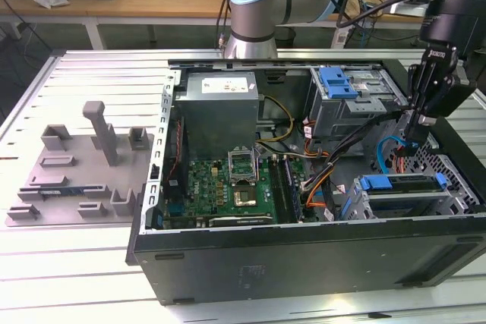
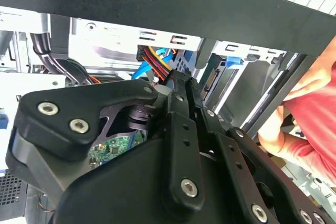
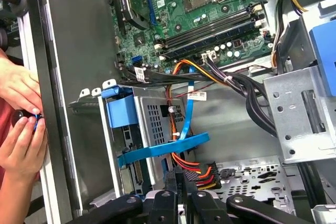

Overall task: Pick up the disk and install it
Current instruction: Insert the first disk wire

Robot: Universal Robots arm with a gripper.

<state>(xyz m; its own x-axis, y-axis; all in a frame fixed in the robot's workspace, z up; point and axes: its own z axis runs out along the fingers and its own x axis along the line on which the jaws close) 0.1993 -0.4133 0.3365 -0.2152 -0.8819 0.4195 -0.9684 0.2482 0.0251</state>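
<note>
The fingertips of the gripper (image 3: 181, 180) are drawn close together, and a cable connector is pinched between them. In the exterior view the gripper (image 1: 417, 133) hangs inside the open computer case (image 1: 304, 252), low over the perforated metal floor at the exterior view's right. Just ahead of the fingers in the first wrist view lies a bundle of red and orange cables (image 3: 195, 169), and beyond that a flat blue strip (image 3: 163, 150) that stands out from the drive cage.

The disk (image 1: 402, 195) is apart from the gripper – it sits in the cage at the case's near corner on the exterior view's right, its blue bracket along the top edge. In the first wrist view the disk (image 3: 155, 121) shows a perforated silver face with the blue bracket beside it.

Further off lie the motherboard (image 1: 228, 184) and the grey power supply (image 1: 220, 108). A person's hands (image 3: 21, 129) rest at the case's outer wall – they hold something small. A grey tray (image 1: 76, 176) lies beside the case.
</note>
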